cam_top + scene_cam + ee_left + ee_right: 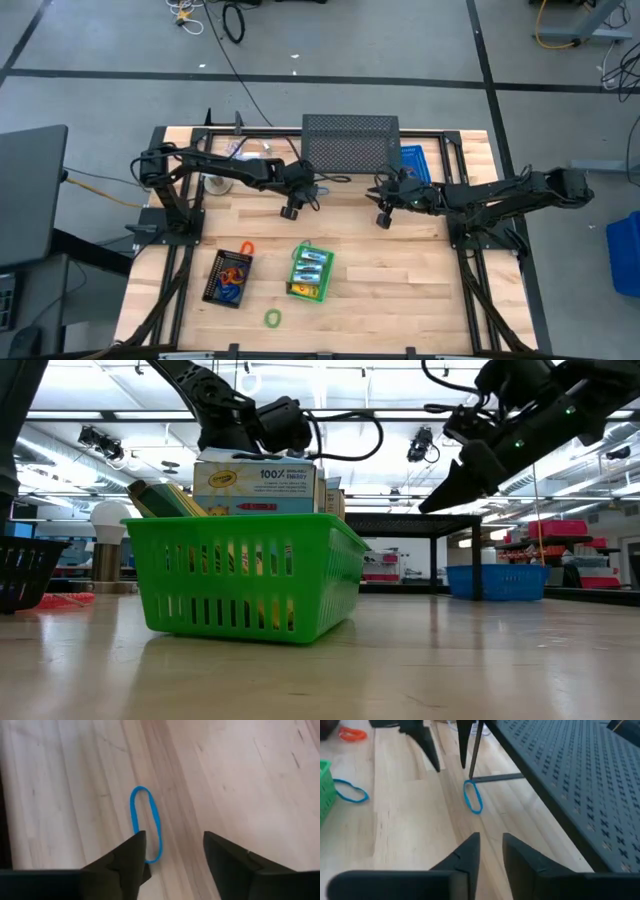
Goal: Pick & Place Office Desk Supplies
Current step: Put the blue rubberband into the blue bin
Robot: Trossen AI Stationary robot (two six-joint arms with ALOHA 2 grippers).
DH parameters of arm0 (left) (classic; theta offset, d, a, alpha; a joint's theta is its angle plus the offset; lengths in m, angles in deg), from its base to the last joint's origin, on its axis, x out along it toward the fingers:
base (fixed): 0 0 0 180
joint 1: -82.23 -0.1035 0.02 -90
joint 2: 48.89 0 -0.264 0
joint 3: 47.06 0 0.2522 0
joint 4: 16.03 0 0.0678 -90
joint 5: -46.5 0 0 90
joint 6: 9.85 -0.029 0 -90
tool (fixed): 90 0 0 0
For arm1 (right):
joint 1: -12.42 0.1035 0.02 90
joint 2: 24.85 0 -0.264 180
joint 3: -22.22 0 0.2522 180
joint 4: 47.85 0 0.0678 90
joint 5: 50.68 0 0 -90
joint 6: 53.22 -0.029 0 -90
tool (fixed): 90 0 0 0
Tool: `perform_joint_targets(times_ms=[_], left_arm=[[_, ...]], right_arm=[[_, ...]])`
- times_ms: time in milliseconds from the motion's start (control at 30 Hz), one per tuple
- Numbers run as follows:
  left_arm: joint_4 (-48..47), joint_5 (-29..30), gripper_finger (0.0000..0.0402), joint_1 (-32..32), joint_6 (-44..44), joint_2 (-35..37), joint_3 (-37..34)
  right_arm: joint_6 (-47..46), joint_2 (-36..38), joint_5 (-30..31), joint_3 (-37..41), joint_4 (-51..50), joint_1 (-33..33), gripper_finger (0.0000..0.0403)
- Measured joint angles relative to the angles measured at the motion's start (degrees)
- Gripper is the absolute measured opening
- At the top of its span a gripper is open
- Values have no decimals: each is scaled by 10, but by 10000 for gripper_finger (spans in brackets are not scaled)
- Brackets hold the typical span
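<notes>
The blue loop (pixel 146 825) lies flat on the tabletop (pixel 240 780), beneath the left gripper (pixel 172 851). One end sits beside one finger; the fingers stand apart, holding nothing. The right gripper (pixel 490 851) hovers nearby, fingers narrowly parted, empty.

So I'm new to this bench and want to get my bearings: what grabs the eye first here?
Probably the bright green basket near the table's front middle, packed with mostly blue-and-white packs. Next, the blue loop lying flat on the wood right under the left gripper, whose fingers stand open above it. The right gripper hangs a little way off, aimed at the same loop.
</notes>
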Motion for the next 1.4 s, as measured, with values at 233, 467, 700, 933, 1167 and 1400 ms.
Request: perform_joint_targets(times_ms=[233, 467, 700, 933, 1167, 1400], left_arm=[[22, 36, 212, 1, -19, -19, 0], [70, 49, 194, 1, -36, -23, -3], [71, 38, 181, 0, -54, -32, -2], [72, 48, 183, 4, -78, -50, 1], [27, 46, 182, 6, -66, -50, 2], [21, 53, 181, 8, -57, -50, 3]], right_arm=[[0, 0, 25, 0, 0, 14, 115], [0, 0, 25, 0, 3, 15, 116], [-1, 0, 26, 0, 4, 19, 117], [-4, 0, 26, 0, 5, 24, 117], [-5, 0, 26, 0, 2, 24, 117], [-5, 0, 25, 0, 2, 25, 117]])
